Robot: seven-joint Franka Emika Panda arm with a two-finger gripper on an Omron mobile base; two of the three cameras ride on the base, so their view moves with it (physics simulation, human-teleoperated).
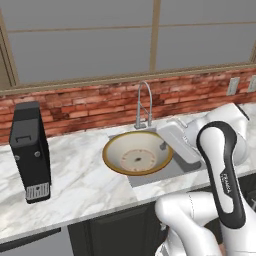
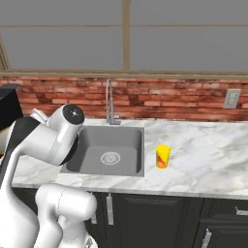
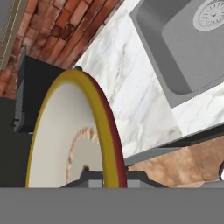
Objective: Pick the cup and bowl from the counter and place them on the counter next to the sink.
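Note:
The bowl [image 1: 137,156], tan with a pale speckled inside, hangs tilted above the left part of the sink [image 1: 172,170]. My gripper [image 1: 163,145] is shut on its right rim. In the hand view the bowl [image 3: 74,135] stands on edge, its yellow rim pinched at the gripper [image 3: 105,176], with the sink [image 3: 188,48] beyond it. The yellow cup [image 2: 162,156] with a red mark stands upright on the counter [image 2: 203,160], just right of the sink [image 2: 109,150] and well away from the gripper.
A black coffee machine [image 1: 30,150] stands on the counter [image 1: 75,180] left of the bowl. The curved faucet [image 1: 142,105] rises behind the sink in front of a brick wall. An outlet [image 2: 232,98] sits on the wall at right.

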